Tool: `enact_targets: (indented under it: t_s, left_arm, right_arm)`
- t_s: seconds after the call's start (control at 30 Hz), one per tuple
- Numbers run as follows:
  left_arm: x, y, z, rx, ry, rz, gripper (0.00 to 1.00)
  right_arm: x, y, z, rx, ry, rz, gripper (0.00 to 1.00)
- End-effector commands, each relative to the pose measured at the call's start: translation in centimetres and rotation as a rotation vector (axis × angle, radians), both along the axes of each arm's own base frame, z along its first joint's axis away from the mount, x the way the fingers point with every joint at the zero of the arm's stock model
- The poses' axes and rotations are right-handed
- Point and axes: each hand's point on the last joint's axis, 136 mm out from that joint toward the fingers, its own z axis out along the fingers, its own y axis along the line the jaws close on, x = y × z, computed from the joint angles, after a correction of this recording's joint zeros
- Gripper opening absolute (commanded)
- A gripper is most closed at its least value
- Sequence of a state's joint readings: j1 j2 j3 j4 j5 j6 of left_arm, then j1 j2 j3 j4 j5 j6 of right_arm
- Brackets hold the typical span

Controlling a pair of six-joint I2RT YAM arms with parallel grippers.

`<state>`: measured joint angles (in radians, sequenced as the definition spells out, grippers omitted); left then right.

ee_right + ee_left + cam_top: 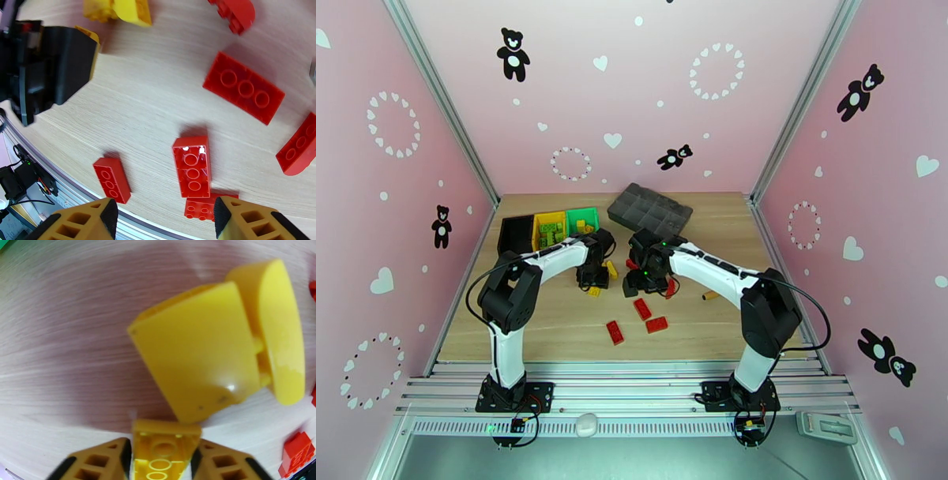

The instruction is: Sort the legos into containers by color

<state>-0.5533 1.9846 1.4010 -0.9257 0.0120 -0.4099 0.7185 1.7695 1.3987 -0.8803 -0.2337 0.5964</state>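
Left tool (161, 448): closed on a small yellow brick (164, 439), one finger against each side. Just ahead of it on the table (59, 358) lies a larger yellow curved piece (197, 354), blurred in my wrist view.

Right tool (162, 215): fingers spread, nothing between them, hanging over loose red bricks (192, 171) scattered flat on the wood.

From overhead I see both tools low at mid-table, near each other. Black bin (513, 233), yellow bin (549, 215) and green bin (581, 211) stand in a row at far left. Green bricks (549, 233) lie in the yellow bin. Grey tray (649, 208) sits to their right.
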Motion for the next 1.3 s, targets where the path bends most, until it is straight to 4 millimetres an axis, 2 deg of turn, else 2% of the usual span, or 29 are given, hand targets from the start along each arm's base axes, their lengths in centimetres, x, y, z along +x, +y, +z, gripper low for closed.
enact_targets:
  t_s: [0.0,0.13,0.23,0.4,0.6,0.7,0.83,0.93,1.07,1.17,1.27]
  left_arm:
    - [0.5,0.2,1.0,0.023,-0.026,0.004,0.33]
    - [1.4,0.7,3.2,-0.017,-0.070,0.048,0.30]
    - [2.8,1.3,5.2,-0.065,-0.105,0.099,0.30]
    - [6.5,2.9,8.6,-0.137,-0.171,0.176,0.30]
    - [12.1,5.3,11.2,-0.159,-0.240,0.265,0.30]
    - [14.8,6.5,11.7,-0.140,-0.264,0.296,0.31]
    - [17.6,7.3,11.7,-0.125,-0.274,0.313,0.33]
    - [19.1,7.3,11.6,-0.114,-0.283,0.309,0.42]
    - [20.0,7.6,11.4,-0.110,-0.283,0.337,0.58]
    - [20.0,7.6,12.0,-0.125,-0.297,0.348,0.64]
    - [19.2,7.5,12.5,-0.132,-0.305,0.345,0.65]
  right_arm:
    - [0.5,0.5,0.2,0.005,0.010,0.011,0.68]
    - [1.5,1.5,0.7,0.036,0.005,0.018,0.68]
    - [2.6,3.1,1.3,0.095,0.009,0.026,0.68]
    - [5.3,6.8,3.0,0.218,0.014,0.044,0.68]
    - [9.5,9.4,4.8,0.319,0.011,0.008,0.68]
    - [11.2,9.6,5.4,0.352,0.009,-0.023,0.68]
    - [12.5,8.9,5.8,0.366,0.004,-0.051,0.68]
    - [12.7,8.0,5.6,0.343,0.003,-0.059,0.68]
    - [12.4,7.2,5.4,0.313,-0.002,-0.054,0.69]
    - [12.1,6.7,5.3,0.300,-0.003,-0.056,0.69]
    - [11.7,6.3,5.1,0.286,-0.002,-0.062,0.69]
